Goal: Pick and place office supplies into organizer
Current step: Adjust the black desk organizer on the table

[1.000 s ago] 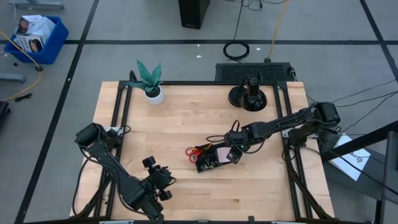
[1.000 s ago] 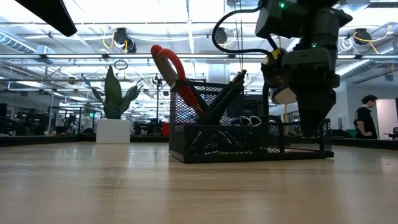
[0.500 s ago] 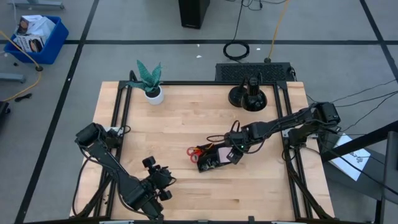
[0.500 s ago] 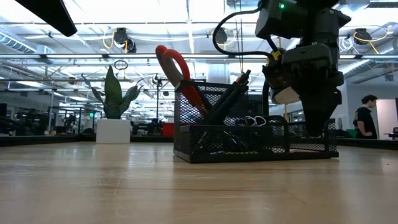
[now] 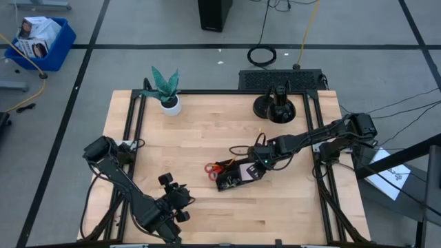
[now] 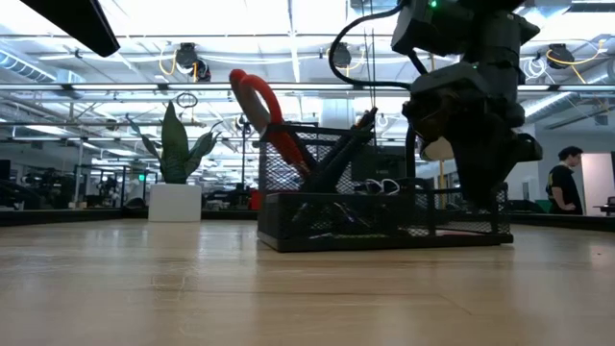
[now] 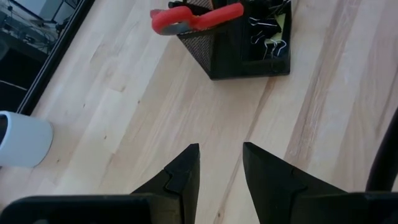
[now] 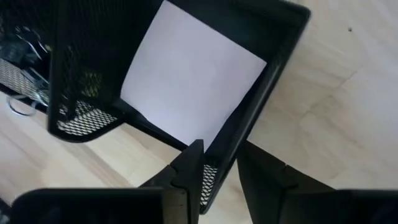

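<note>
Wooden table, organizer [image 5: 235, 176] near centre, scissors [image 6: 265, 117] upright inside, sticky pad [image 8: 189, 76] lying in the end bay. Right gripper [image 8: 216, 163] straddles the organizer's end wall, fingers narrowed on the mesh. Left gripper [image 7: 219, 163] idle, part-open, empty. Risk: any pull drags or tips the organizer. Pencils hard to make out.

So the right gripper [image 8: 217, 163] now has its jaws pinched on the organizer [image 6: 384, 207] wall, and the whole tray sits a bit further left in the low view, red-handled scissors [image 6: 264, 115] shifting along with it.
</note>
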You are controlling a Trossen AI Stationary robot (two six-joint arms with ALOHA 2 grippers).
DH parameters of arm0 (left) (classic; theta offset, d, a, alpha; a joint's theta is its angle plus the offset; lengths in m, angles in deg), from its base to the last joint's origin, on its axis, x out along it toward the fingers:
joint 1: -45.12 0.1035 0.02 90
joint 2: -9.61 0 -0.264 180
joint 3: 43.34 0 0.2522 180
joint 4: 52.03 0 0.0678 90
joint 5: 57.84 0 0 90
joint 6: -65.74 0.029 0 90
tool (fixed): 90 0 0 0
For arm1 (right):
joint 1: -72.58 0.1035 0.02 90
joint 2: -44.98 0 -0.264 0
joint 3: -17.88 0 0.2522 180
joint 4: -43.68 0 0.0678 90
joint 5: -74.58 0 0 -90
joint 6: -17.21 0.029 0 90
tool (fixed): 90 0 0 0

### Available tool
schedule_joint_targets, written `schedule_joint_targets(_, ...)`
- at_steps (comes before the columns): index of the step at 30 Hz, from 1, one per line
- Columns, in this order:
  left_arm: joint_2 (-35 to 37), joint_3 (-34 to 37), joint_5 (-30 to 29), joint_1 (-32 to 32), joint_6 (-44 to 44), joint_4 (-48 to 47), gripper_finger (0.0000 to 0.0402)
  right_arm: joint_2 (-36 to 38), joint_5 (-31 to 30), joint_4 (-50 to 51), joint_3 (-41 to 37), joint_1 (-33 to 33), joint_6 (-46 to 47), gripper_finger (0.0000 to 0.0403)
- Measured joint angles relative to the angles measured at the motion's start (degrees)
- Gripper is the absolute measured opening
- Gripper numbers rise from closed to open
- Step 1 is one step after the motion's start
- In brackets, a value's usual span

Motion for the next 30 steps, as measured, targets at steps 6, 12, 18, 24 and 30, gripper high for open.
schedule_joint_targets(6,0.00,-0.01,0.01,-0.26,1.76,-0.15,0.0127,0.00,-0.38,-0.09,0.00,0.00,4.02,0.0056)
schedule_joint_targets(12,0.00,0.00,-0.10,-0.83,2.46,-0.39,0.0127,0.00,-1.85,-0.53,0.00,-0.02,7.12,0.0007)
schedule_joint_targets(18,0.00,0.00,-1.09,-1.85,1.27,-2.17,0.0127,0.00,-3.10,-0.57,0.00,0.07,10.16,0.0010)
schedule_joint_targets(24,0.00,0.00,-1.14,-3.05,0.85,-2.16,0.0127,0.00,-4.87,-1.35,0.00,-0.01,12.11,0.0004)
schedule_joint_targets(30,0.00,0.00,-1.48,-4.10,-0.24,-2.12,0.0127,-0.02,-5.03,-1.49,0.00,-0.85,14.36,0.0003)
